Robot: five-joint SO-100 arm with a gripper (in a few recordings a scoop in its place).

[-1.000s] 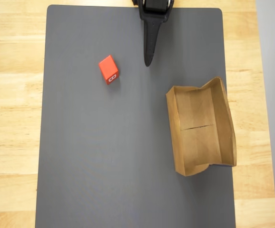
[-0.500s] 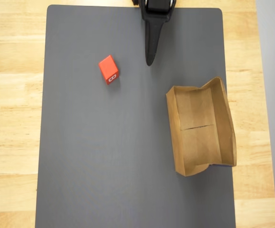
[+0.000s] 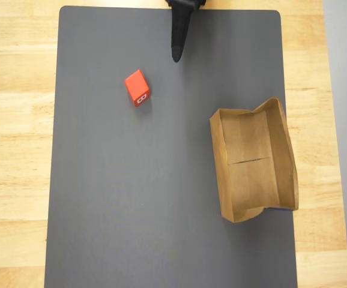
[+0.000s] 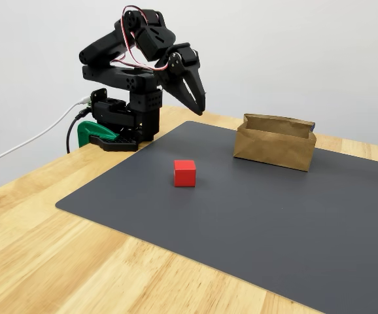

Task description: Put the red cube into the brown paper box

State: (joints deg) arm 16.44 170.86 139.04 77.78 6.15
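The red cube [image 3: 137, 87] [image 4: 184, 173] sits alone on the dark grey mat, left of centre in the overhead view, a white mark on its side face. The brown paper box [image 3: 251, 180] [image 4: 274, 142] lies on the right part of the mat, nothing inside it, a crease across its floor. My black gripper [image 3: 176, 58] [image 4: 201, 110] hangs in the air near the mat's top edge, its fingers pressed together into a point and holding nothing. It is up and to the right of the cube, well apart from it, and far from the box.
The grey mat [image 3: 131, 210] covers most of a wooden table [image 3: 17, 150]. The arm's base [image 4: 120, 118] with a green clamp [image 4: 91, 133] and cables stands at the table's far left corner in the fixed view.
In the overhead view the gripper has drawn back toward the mat's top edge and shifted slightly left. Cube and box have not moved.
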